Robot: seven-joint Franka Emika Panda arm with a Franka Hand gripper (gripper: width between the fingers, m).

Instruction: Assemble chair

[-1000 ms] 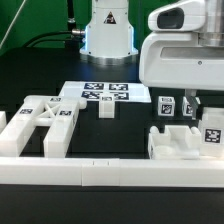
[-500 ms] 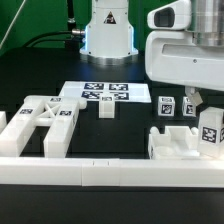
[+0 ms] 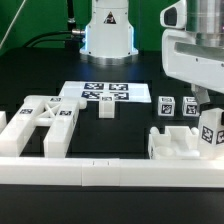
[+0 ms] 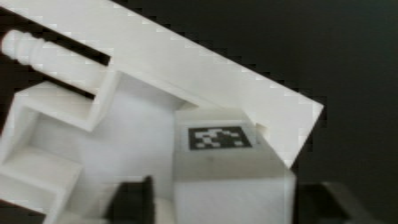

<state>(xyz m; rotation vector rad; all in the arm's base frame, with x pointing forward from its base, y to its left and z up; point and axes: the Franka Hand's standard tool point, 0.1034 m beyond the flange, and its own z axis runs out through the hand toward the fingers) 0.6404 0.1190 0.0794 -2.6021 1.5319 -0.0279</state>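
While the black counter (image 3: 125,135) sits under a green backdrop with my base (image 3: 108,30) at the back, loose white parts lie spread across it. White border rail (image 3: 100,172) runs along the front. Marker board (image 3: 100,93) is mid-counter, and the X-braced frame (image 3: 40,120) lies flat at the exterior view's left. I hold one leg block (image 3: 211,130) in my end effector (image 3: 207,104), jaws narrowed on its sides. The block is near upright, long axis vertical, tag toward the exterior camera. It's beside the slab part (image 3: 172,146) at the exterior view's right; can't tell if they touch. Wrist vertical, fingers pointing down.
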